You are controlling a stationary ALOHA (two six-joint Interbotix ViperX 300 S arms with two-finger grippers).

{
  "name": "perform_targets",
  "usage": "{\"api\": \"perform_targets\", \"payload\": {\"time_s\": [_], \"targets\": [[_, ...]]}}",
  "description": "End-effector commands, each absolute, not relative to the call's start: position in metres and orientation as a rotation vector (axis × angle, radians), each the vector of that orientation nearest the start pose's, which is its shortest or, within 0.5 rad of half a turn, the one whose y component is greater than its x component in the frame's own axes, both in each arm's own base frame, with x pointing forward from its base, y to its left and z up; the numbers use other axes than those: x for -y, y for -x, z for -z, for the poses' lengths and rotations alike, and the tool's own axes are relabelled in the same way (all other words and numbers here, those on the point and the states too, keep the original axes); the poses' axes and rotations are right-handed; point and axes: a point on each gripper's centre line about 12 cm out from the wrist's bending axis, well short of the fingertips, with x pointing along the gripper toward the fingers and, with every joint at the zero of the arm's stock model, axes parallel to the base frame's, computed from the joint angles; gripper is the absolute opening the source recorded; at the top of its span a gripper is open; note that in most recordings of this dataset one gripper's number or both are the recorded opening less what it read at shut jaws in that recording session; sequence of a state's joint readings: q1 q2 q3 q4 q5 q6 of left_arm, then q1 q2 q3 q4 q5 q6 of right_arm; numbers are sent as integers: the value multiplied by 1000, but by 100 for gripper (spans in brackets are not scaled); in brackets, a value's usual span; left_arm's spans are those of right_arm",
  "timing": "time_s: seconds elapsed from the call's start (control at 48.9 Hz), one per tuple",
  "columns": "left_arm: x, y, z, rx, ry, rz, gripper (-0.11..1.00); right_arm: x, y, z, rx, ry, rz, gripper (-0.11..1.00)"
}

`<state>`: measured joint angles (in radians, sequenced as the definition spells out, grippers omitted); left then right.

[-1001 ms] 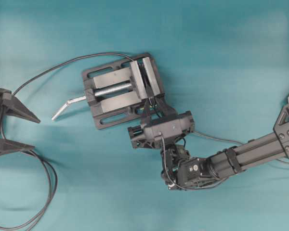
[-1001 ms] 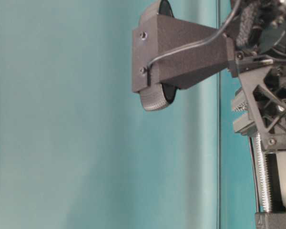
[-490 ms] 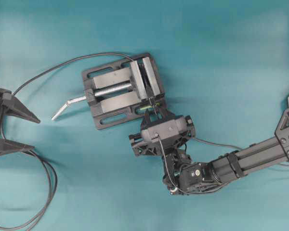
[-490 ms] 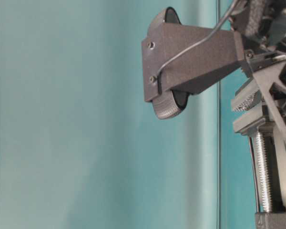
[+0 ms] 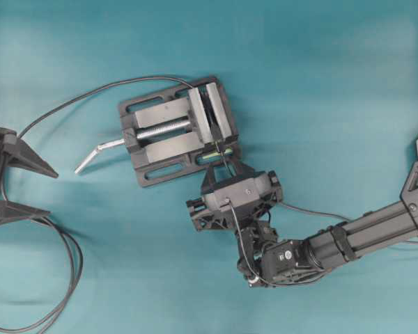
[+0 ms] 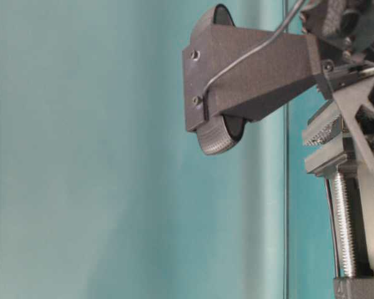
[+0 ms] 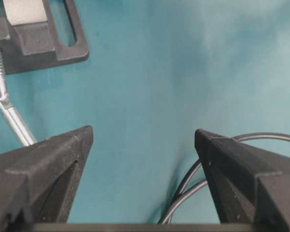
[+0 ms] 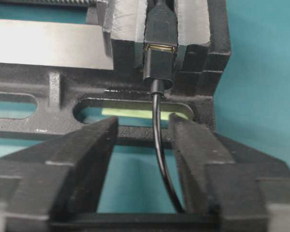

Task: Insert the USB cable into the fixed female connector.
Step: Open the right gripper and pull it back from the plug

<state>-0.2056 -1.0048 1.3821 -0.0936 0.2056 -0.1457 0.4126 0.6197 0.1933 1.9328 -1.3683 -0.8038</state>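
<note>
Overhead view: the grey bench vise (image 5: 175, 129) sits on the teal table (image 5: 320, 83), and everything else is placed from it. The right gripper (image 5: 219, 169) points at the vise's lower right corner, its body sitting below that corner. The USB cable (image 5: 313, 211) trails away from the vise under the right arm; its plug end is too small to make out here. The left gripper (image 5: 52, 191) is cut off at the frame's left edge, well apart from the vise, with its jaws spread wide and empty. A thicker dark cable (image 5: 83, 97) curves from the vise's top edge toward that side.

Table-level view: a camera housing takes up the upper middle of the frame, and the vise's jaws and threaded screw (image 6: 341, 230) show at the right edge. No cable end can be made out.

Left wrist view: the wide, empty jaws frame bare table; a corner of the vise shows top left, and loops of dark cable lie lower right.

Right wrist view: the plug (image 8: 158, 70) meets the fixed female connector (image 8: 161, 21) clamped between the vise's jaws, with a sliver of gold contact showing at the joint. The gripper's fingers (image 8: 94, 145) stand apart on either side of the thin cable, apparently without pinching it.
</note>
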Motion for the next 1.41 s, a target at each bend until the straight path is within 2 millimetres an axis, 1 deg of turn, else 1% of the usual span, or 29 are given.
{"api": "perform_targets", "payload": {"time_s": [0.0, 0.082, 0.143, 0.184, 0.347, 0.511, 0.674, 0.797, 1.063, 1.247, 1.39], "targets": [[34, -155, -167, -590, 186, 145, 100, -71, -428, -98, -327, -276, 1241, 60], [34, -155, -167, -590, 188, 145, 100, -72, -425, -102, -333, -270, 1232, 75], [34, -155, -167, -589, 188, 145, 100, -72, -422, -106, -341, -259, 1226, 82], [34, -155, -167, -589, 188, 144, 100, -72, -420, -109, -346, -252, 1220, 84], [34, -155, -167, -589, 188, 144, 100, -75, -405, -124, -382, -205, 1178, 82], [34, -155, -167, -590, 188, 145, 100, -84, -394, -135, -428, -221, 1053, 82], [34, -155, -167, -590, 190, 143, 100, -84, -375, -136, -505, -265, 914, 81], [34, -154, -163, -578, 192, 141, 100, -81, -362, -135, -526, -248, 812, 81], [31, -148, -147, -511, 210, 134, 100, -61, -329, -130, -573, -171, 642, 82], [29, -144, -139, -484, 224, 129, 100, -32, -306, -126, -612, -125, 522, 82], [28, -142, -136, -471, 228, 127, 100, -6, -292, -134, -606, -112, 451, 82]]}}
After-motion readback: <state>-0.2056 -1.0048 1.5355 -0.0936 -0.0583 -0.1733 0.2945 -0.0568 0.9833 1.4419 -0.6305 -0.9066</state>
